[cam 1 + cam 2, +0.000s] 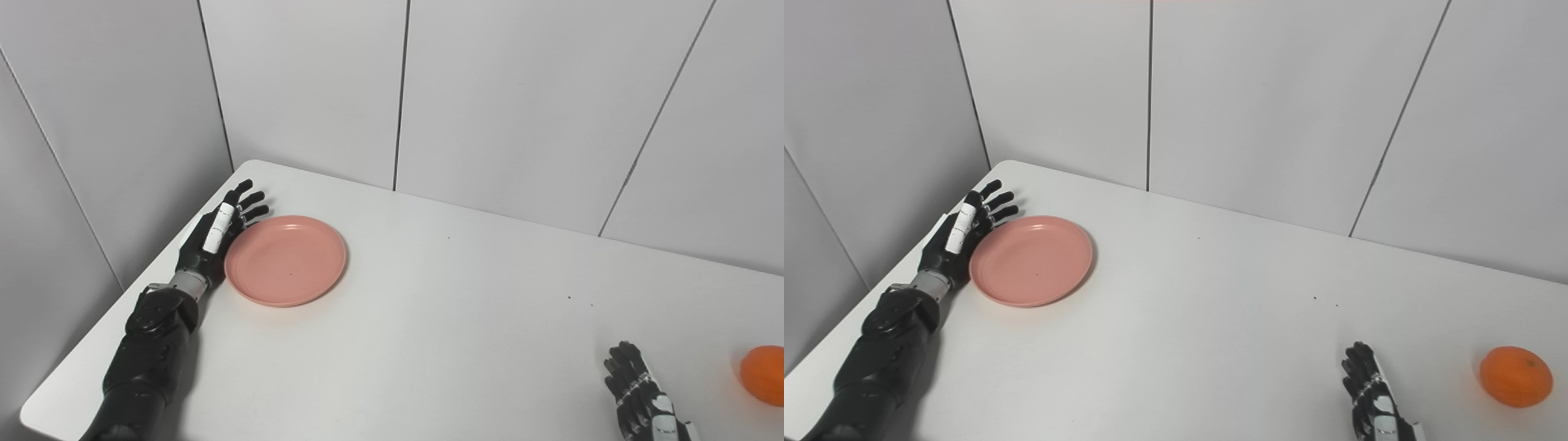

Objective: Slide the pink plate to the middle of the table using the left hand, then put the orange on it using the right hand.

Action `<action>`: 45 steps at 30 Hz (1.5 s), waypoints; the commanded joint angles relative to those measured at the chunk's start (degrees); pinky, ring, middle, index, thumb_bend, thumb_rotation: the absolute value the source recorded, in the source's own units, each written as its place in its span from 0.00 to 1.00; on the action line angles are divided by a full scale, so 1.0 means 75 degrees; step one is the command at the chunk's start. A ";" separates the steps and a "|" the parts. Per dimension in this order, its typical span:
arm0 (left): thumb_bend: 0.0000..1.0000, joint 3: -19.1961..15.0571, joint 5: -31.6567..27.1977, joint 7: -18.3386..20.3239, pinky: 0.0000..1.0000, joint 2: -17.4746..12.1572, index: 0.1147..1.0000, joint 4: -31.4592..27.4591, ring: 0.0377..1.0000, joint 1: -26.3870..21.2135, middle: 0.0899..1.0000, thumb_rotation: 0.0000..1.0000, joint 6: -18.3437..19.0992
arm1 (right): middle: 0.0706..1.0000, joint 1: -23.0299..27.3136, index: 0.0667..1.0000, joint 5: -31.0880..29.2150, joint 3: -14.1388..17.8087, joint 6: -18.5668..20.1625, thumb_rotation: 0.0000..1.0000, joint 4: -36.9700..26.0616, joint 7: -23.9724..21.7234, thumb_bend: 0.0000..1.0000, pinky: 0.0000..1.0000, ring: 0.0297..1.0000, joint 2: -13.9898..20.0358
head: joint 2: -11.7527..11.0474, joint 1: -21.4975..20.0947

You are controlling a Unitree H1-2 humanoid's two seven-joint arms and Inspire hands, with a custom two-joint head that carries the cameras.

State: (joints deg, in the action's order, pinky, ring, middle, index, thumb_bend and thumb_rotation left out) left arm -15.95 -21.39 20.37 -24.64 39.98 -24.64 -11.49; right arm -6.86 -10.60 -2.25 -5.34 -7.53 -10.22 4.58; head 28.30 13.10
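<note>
Left hand at plate rim; orange untouched.
Pink plate sits near the table's far-left corner, about 10 o'clock from table centre. Left hand, fingers spread and holding nothing, lies along the plate's 9 o'clock edge, seemingly touching it. Orange rests at 4 o'clock, near the right edge. Right hand, at 5 o'clock, empty, fingers loosely curled, is apart from the orange.

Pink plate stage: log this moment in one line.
left hand open beside pink plate | plate empty, table-left | right hand idle | orange on table
</note>
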 commanded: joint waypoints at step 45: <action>0.99 0.0652 0.0021 -0.0156 0.76 0.1206 0.93 -0.1681 0.87 0.0323 0.89 0.86 0.1488 | 0.91 -0.0417 0.91 0.0272 -0.0151 0.0261 0.97 0.0007 0.0237 0.79 1.00 0.95 -0.0271 | 0.0387 -0.0470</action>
State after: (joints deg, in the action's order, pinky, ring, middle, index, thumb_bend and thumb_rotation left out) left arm -11.69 -22.23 19.80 -16.20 27.29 -22.29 -1.56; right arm -7.53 -8.34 -2.76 -4.32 -8.83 -8.45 3.63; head 30.85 9.93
